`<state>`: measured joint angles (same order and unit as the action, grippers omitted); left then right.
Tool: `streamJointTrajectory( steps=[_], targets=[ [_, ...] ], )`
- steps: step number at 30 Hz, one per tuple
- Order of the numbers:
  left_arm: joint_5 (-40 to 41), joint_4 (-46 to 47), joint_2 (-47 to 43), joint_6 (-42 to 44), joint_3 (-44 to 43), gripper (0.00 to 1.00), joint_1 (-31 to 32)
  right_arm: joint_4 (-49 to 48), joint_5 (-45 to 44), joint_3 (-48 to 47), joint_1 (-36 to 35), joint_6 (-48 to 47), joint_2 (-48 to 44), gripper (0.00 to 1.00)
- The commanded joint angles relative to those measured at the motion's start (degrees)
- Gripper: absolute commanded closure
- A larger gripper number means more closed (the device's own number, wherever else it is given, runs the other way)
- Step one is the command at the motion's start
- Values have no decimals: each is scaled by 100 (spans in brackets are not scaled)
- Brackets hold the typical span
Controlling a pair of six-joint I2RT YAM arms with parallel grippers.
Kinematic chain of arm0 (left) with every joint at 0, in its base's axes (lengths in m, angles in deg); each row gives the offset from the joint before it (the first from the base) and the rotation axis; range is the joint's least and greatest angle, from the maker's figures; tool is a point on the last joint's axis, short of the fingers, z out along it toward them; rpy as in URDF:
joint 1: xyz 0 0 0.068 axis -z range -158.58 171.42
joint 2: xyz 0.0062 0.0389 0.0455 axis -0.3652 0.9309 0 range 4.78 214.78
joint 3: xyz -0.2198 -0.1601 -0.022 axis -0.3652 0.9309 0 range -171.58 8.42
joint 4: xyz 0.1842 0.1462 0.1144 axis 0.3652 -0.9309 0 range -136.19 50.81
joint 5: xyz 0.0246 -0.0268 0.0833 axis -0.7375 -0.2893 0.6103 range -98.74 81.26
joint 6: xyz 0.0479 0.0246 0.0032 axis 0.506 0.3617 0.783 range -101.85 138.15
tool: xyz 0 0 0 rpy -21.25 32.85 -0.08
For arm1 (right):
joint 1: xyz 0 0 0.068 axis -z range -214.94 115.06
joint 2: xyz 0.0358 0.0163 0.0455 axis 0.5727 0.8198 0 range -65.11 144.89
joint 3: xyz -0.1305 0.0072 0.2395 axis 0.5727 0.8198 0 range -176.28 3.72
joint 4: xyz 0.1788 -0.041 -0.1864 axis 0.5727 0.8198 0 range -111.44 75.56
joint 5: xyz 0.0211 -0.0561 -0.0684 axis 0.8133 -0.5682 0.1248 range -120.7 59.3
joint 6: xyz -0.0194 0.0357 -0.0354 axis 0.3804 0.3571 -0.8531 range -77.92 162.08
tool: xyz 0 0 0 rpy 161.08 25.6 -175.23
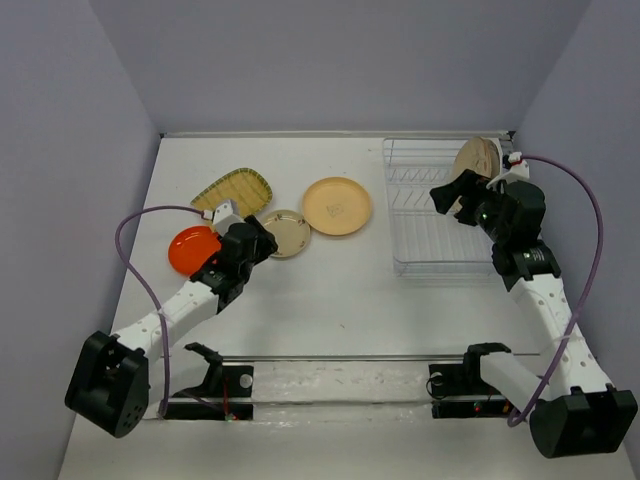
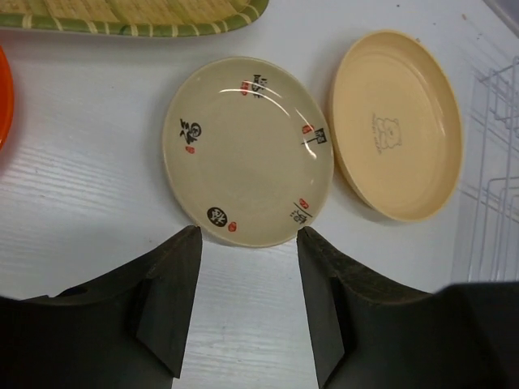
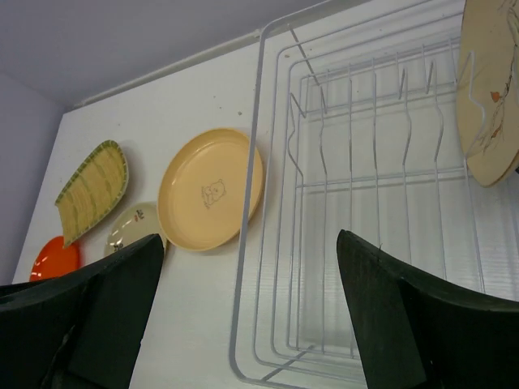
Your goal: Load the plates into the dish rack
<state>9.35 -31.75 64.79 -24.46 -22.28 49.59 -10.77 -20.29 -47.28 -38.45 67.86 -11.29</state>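
Note:
My left gripper [image 1: 262, 240] is open and empty. Its jaws [image 2: 250, 235] stand just short of the near edge of the small beige plate [image 2: 247, 150], apart from it. The round orange-tan plate [image 1: 337, 206] lies flat to that plate's right. The yellow-green woven-look plate [image 1: 233, 192] and the small orange-red plate [image 1: 192, 250] lie to its left. My right gripper [image 1: 450, 195] is open and empty above the white dish rack [image 1: 430, 240]. The cream leaf-print plate [image 3: 491, 97] stands on edge at the rack's far right end. The white plate with the green-red rim does not show.
The rack [image 3: 373, 178] stands by the right wall, its left rim close to the orange-tan plate [image 3: 211, 190]. Walls close the table at back, left and right. A purple cable loops off each arm.

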Motion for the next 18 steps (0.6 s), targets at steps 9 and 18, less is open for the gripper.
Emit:
streamJointTrajectory(
  steps=[9,18],
  targets=[
    [688,1048,1372,-151,81,40,-179,-391,602,196,-36,67,-416,8],
    [81,1602,2111,-169,29,41,-575,-567,830,337,-36,208,-329,9]
  ],
)
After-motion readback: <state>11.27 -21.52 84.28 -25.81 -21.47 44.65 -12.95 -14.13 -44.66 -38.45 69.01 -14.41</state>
